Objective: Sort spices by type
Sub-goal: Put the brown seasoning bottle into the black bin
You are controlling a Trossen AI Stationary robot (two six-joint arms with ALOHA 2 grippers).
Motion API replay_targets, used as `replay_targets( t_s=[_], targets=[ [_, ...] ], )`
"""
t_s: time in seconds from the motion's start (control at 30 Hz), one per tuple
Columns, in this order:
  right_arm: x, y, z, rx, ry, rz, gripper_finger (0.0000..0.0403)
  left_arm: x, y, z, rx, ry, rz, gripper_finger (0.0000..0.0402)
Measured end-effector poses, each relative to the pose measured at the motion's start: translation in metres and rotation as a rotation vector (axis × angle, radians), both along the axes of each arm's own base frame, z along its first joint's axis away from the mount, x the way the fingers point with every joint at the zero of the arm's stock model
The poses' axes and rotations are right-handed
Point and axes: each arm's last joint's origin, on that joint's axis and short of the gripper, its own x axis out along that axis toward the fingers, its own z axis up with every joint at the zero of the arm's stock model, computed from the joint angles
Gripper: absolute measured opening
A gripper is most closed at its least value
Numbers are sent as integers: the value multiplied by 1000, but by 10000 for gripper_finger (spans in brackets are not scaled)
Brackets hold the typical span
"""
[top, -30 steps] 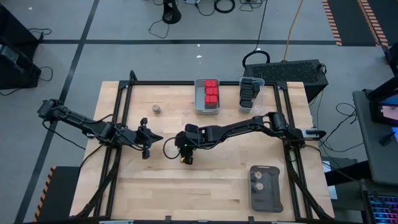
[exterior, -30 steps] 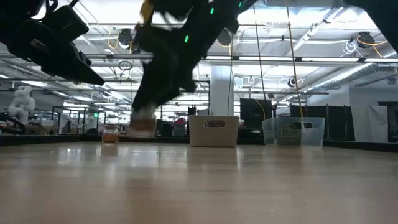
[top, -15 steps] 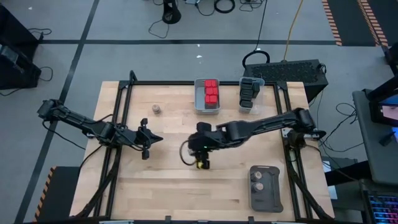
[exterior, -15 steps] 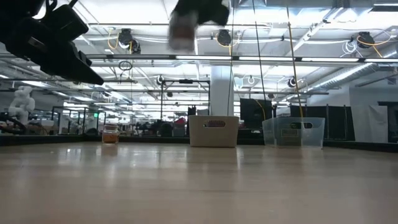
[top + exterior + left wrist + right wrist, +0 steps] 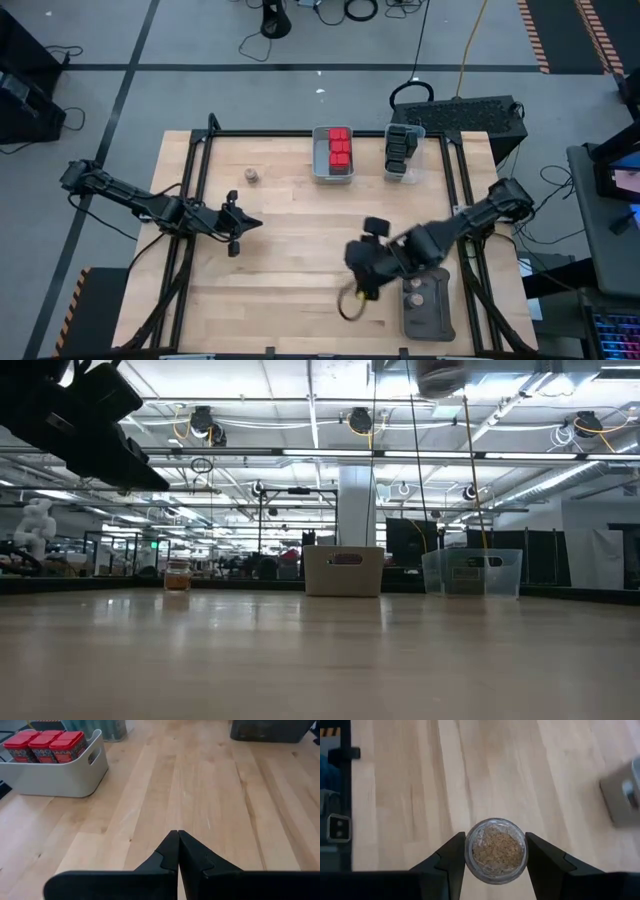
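Note:
My right gripper hangs above the table's near right part, shut on a round glass spice jar filled with tan grains. In the high view it is just left of the flat dark tray, where two round jars stand. In the low view the held jar shows high above the table. Another round jar stands on its base at the far left. Red-capped spices fill a grey bin, dark ones a clear bin. My left gripper waits shut above the table's left. My right gripper pinches the jar's round glass wall between its two fingers, one on each side. The fingers slant down from the table's right side. The jar is lifted well clear of the table, one round end turned toward the wrist camera.
The grey bin and the clear bin stand side by side at the far edge. A black frame runs along the table's edges. Bare wood lies across the table's middle and near left.
My right gripper has carried the jar from the table's middle toward the near right, up to the dark tray, rising so the jar is near the top of the low view. Its grip is unchanged.

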Motion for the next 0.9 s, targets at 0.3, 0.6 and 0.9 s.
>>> replay_targets(
  t_s=[0.3,0.6,0.9],
  targets=[
    [-58,49,-6,-1,55,-223,159,1,0,1,-8,-15,-5,8],
    [-115,77,-10,20,85,-444,159,1,0,1,-8,-16,-5,8],
    [-152,90,-51,26,132,-625,158,2,-1,3,-15,-35,-4,8]
  ],
)
